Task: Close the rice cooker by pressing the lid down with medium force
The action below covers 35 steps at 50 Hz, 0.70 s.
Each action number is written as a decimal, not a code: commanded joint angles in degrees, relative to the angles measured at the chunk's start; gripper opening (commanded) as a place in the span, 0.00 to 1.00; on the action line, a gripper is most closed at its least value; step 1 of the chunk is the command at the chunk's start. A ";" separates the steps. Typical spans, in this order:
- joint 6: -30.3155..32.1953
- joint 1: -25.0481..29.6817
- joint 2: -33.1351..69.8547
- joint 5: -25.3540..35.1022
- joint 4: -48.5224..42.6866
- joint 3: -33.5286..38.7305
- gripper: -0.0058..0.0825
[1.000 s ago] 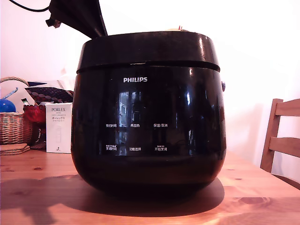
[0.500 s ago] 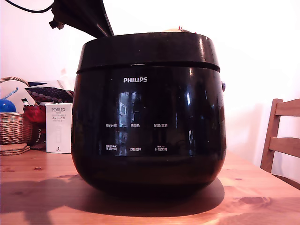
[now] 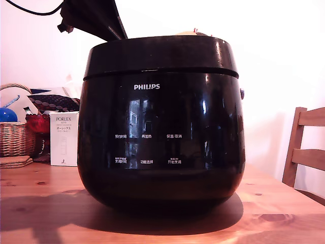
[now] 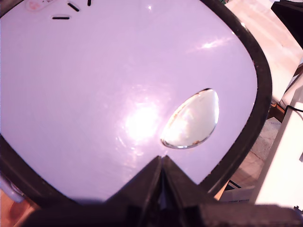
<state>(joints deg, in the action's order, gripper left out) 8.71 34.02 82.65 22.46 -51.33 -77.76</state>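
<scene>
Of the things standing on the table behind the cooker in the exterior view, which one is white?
The PORLEX box, upright just to the exterior view's left of the rice cooker. The wicker basket beside it is tan.

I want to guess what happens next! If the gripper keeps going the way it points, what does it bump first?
Most likely the lid of the rice cooker. The gripper has its tips together, aimed at the lid's shiny top, though how near is unclear.
</scene>
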 commanded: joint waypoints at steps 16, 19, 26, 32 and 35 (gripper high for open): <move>-0.15 0.28 7.78 -2.23 -3.45 6.40 0.04; -0.15 0.26 7.78 -2.54 -3.76 6.40 0.04; -0.17 0.11 7.89 -2.56 -4.42 6.88 0.04; -0.17 0.13 7.89 -2.56 -3.80 6.91 0.04; -0.15 0.13 7.89 -2.54 -3.69 6.91 0.04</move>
<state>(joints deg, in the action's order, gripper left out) 8.71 34.02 83.77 22.41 -51.70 -77.60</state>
